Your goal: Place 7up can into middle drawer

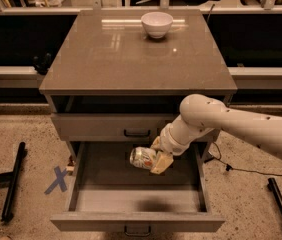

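I see the fingers [161,163] clenched on the right end of the can [140,157], which lies sideways and sticks out to the left of them. The gripper [156,155] hangs over the back part of the open drawer [131,199]. A bowl [156,24] stands on the cabinet [106,54].

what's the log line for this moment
gripper over open middle drawer | jaws shut on 7up can | can held sideways, not yet released
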Controlling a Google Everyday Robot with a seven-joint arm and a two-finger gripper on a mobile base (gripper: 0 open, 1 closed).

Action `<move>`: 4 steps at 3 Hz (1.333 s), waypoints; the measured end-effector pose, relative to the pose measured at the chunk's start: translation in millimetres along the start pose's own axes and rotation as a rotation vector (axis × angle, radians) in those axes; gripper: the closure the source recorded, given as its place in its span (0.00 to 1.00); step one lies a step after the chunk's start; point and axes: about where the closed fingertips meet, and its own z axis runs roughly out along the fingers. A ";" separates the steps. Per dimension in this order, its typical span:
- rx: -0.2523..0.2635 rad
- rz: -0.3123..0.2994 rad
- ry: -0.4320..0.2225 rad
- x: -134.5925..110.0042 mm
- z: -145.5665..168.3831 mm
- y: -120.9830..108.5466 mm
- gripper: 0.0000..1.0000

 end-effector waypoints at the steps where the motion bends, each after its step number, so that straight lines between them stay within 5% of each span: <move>1: 0.003 0.006 -0.004 0.4 1.7 0.4 1.00; 2: 0.038 0.066 -0.046 4.8 17.4 3.5 1.00; 4: 0.188 0.324 -0.065 65.0 90.8 -64.2 1.00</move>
